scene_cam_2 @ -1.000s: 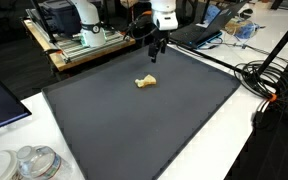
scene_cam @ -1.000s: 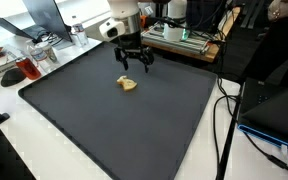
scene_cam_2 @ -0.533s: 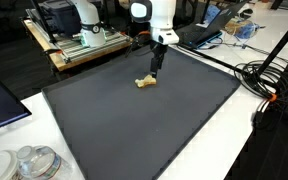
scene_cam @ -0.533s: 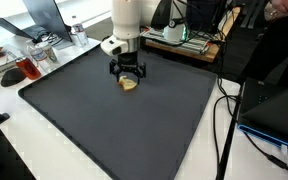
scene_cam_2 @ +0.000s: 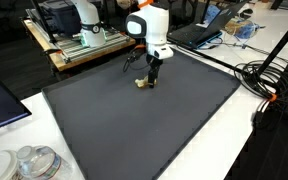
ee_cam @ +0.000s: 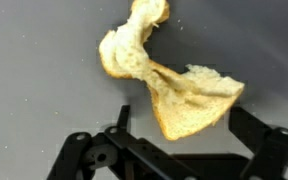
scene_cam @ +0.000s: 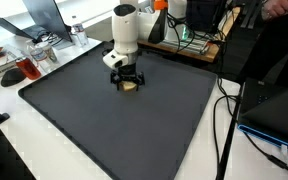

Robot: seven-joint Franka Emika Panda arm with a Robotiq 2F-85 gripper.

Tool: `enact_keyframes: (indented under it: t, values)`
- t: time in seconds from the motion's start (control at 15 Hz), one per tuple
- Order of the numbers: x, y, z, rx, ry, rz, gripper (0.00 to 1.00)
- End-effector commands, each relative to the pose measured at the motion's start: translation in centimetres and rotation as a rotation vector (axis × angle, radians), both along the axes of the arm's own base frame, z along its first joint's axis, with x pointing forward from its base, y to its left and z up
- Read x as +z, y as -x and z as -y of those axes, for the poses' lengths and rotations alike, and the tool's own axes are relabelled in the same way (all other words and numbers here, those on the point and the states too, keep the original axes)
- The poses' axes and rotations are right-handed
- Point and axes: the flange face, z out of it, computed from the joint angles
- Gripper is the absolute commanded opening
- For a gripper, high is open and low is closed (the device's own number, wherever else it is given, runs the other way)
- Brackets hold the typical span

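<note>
- In the last second I've brought the claw almost straight down onto the torn bread piece. It now sits low over the piece in both exterior views.
- In the wrist view the claw is spread. 1 finger shows at 7 o'clock of the bread piece and 1 at 4 o'clock, neither clearly touching it.
- My read: the approach is done, the bread is bracketed and nothing is pinched yet.
- The bread piece lies on the mat's far half, apart from every edge.
- Open mat runs wide towards 6 o'clock. At 12 o'clock, the equipment rack stands near the mat's edge.
- Cables trail over the white worktop at 3 o'clock, well apart.
</note>
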Motion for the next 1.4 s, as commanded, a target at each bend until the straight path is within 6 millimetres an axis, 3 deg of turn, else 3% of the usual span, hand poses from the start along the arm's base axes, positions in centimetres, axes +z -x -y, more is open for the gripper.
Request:
enact_keyframes:
  t: [0.0, 0.07, 0.2, 0.53, 0.93, 1.33]
  values:
    - [-1.4, -0.2, 0.7, 0.044, 0.014, -0.004, 1.00]
    - [-1.4, -0.2, 0.7, 0.050, 0.014, -0.008, 0.97]
    - [-1.1, -0.2, 1.0, 0.059, 0.019, -0.009, 0.77]
    - [-0.2, -0.5, 1.9, 0.079, 0.030, -0.005, 0.39]
    - [0.5, -0.7, 2.3, 0.075, 0.029, 0.002, 0.01]
    - [0.9, -0.6, 2.2, 0.073, 0.031, -0.006, 0.00]
